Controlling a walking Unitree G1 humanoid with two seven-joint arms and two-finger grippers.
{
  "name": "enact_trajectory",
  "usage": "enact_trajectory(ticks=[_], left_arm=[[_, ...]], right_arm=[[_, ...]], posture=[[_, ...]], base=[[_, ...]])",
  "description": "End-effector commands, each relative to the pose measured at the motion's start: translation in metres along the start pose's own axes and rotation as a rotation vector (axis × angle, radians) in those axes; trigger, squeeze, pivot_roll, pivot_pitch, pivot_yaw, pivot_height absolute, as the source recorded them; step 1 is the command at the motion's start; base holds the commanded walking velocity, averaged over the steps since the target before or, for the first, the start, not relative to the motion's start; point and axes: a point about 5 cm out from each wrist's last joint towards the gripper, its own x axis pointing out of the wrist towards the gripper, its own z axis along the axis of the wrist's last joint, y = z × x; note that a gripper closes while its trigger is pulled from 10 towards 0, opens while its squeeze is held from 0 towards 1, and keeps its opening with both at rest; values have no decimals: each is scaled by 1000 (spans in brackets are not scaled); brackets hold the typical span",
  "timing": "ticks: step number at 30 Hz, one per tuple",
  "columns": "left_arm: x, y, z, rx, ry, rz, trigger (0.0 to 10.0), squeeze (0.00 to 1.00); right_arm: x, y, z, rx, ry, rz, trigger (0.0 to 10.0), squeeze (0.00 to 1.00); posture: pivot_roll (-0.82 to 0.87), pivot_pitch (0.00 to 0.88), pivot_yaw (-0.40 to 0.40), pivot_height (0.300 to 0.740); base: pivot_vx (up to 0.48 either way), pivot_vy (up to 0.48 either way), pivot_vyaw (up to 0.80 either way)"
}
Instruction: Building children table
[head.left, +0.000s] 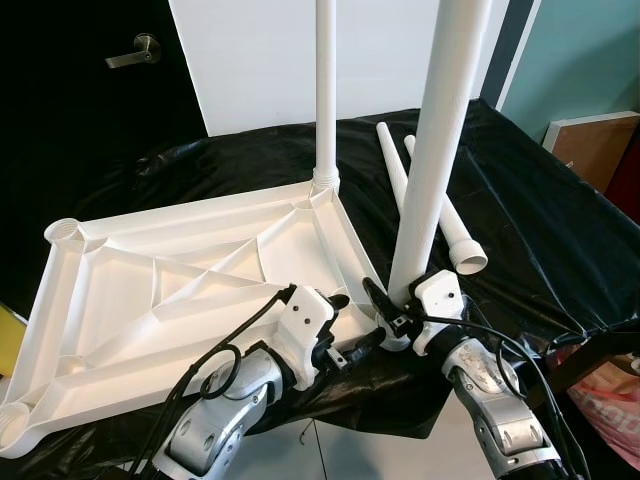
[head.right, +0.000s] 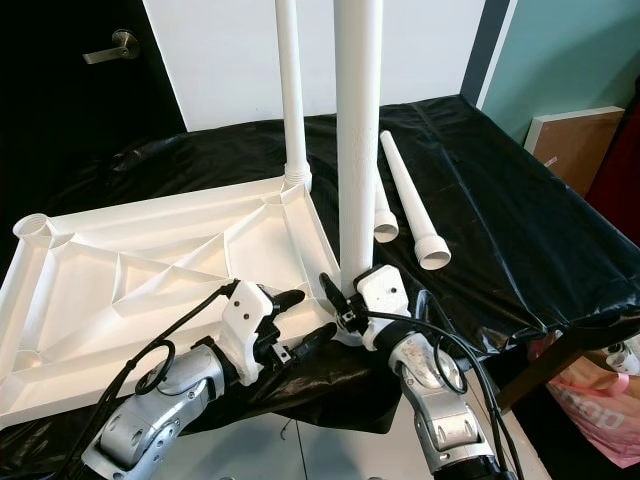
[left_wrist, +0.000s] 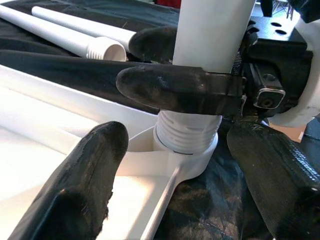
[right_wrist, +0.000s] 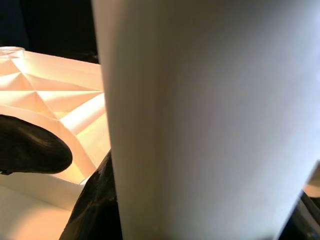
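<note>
Both head eyes peer down from above onto the upturned white tabletop (head.left: 180, 300) on black sheeting, sharing one scene slightly offset, while the left wrist camera stares close along its fingers at the threaded corner socket (left_wrist: 187, 145) and the right wrist camera sits pressed against the upright leg (right_wrist: 200, 120).

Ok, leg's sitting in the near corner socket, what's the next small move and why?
Probably keep turning the leg with the right hand to screw it down: in the left wrist view its threads still show above the socket, so it isn't seated. The left hand, open, rests at the tabletop corner.
</note>
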Motion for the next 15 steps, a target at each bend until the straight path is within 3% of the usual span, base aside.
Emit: enact_trajectory(ticks=[1, 15], left_arm=[[-1, -7, 0, -3, 8, -95, 10000, 0], [-2, -7, 1, -3, 10, -93, 10000, 0]], right_arm=[[-5, 0, -12, 4, 49, 4, 10000, 0], [-9, 7, -18, -61, 2, 15, 10000, 0]], posture=[[-155, 58, 26, 740], [-147, 70, 33, 740]], base=[[0, 0, 0], [0, 0, 0]])
